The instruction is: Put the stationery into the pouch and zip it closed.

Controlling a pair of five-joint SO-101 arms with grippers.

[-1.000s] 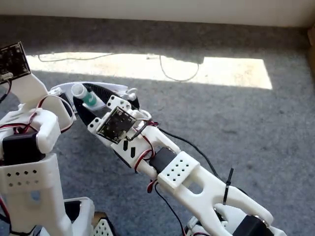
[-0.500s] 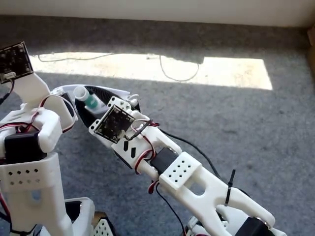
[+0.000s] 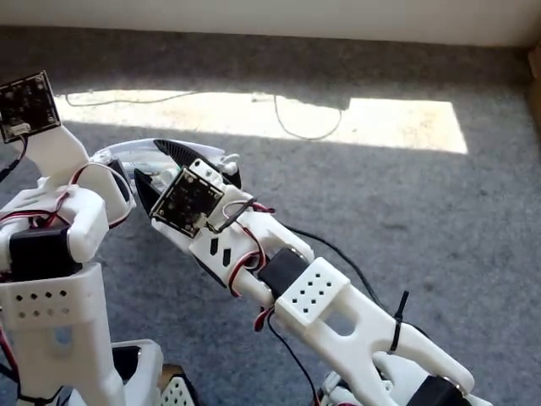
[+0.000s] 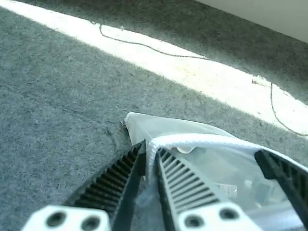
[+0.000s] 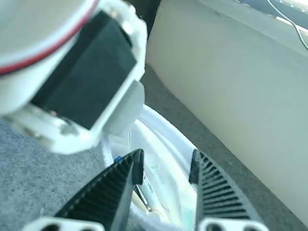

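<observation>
"Pouch [image 3: 122, 156] first: where is it?"

"Held above the grey carpet [image 3: 423, 220], at the left of the high view, between the 2 arms. It is clear-sided with a white zip edge, and its mouth is open."

"And the left gripper [image 4: 148, 153]?"

"Its 2 toothed fingers are pressed together on that white zip edge, near the pouch's pointed end. The rim arches away from them."

"Anything inside?"

"Stationery [image 5: 147, 195], seen from the right wrist, but too blurred to tell 1 piece from another."

"The right gripper [image 5: 166, 159]?"

"Its arm lies across the high view from the lower right. The fingers stand apart, clamped on nothing, and point into the pouch's open mouth. The left arm's white body is close beside them."

"Farther right?"

"A sunlit patch [image 3: 254, 118] lies across the carpet, and a thin cable [image 3: 297, 138] loops over it, well apart from the pouch."
</observation>
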